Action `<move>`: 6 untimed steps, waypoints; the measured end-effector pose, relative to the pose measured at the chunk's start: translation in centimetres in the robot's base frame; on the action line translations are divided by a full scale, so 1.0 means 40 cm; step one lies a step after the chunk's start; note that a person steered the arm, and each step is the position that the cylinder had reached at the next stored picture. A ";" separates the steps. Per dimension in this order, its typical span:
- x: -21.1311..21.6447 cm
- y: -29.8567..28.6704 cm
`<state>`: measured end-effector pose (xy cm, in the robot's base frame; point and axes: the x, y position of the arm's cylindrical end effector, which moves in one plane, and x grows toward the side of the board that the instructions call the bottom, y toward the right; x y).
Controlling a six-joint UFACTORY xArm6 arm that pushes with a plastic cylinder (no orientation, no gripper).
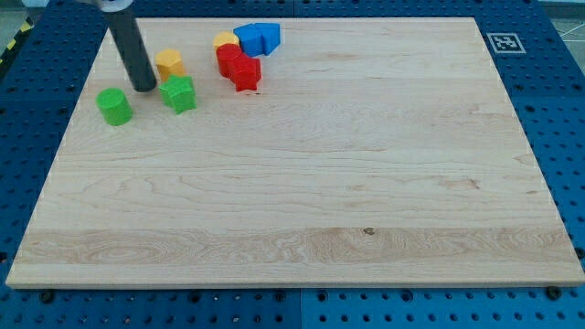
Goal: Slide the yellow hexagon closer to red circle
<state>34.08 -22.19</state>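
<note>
Camera view: my tip is a bare rod with no fingers to open or close, down on the board. Yellow hexagon sits just up-right of it, green star just right, green block lower-left. Red circle is further right, touching the red star.

one high, slanted view over the whole board

a single camera looks down on the wooden board from above and from beyond its bottom edge, facing toward the board's far edge at a slant. the board's side edges lean inward toward the view's top, so the far edge reads shorter than the near one. the camera sits back far enough that all four corners of the board fit, with a rim of blue perforated table around it. a black-and-white marker tag lies just off the board's upper right corner. there is no second view to share anything with.
</note>
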 end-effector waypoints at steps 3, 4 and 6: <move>-0.079 0.031; -0.078 0.042; -0.078 0.134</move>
